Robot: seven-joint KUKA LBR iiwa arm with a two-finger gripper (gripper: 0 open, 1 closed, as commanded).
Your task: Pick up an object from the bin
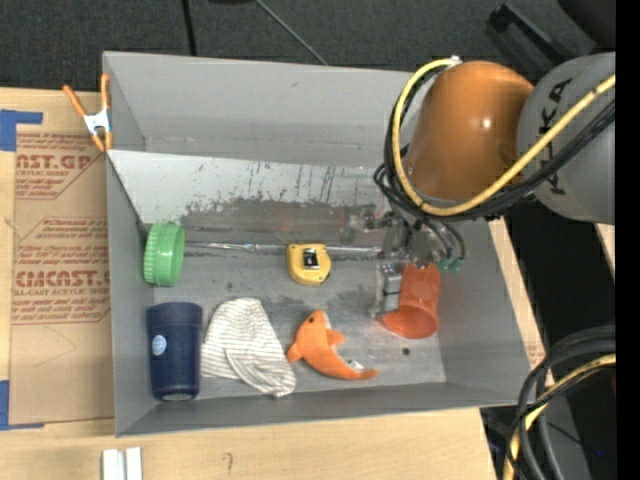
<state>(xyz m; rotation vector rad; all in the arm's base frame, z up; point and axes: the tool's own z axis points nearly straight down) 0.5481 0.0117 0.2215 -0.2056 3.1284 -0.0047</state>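
Orange cup (418, 303): a plastic one, on the right part of the bin's floor, away from the other things. It looks tipped rather than upright, with its wider end toward the near wall. The gripper (390, 286) has its tip right at the cup's left side, touching it or nearly so. The wrist's bulk hides much of the tip, so I cannot tell how far open the gripper is or whether it has hold of the cup.

Above the gripper the arm comes in from the right. It carries a rounded orange cover (465, 133) with yellow cables (400, 118) looped around it.

To the left of the cup, near the middle of the floor, lies a small yellow tape measure (308, 264), apart from the gripper. Below that, toward the near wall, an orange toy fish (325, 348) lies on its side with its tail pointing toward the cup but clear of it. Just left of the fish is a crumpled striped cloth (245, 346), white with thin grey lines, its edge almost meeting the fish. Further left a dark blue cylindrical cup (174, 351) lies in the near left corner, just beside the cloth. Above it, against the left wall, sits a green round lid (164, 255). The grey bin (260, 98) has scuffed, scratched metal along the foot of its far wall.
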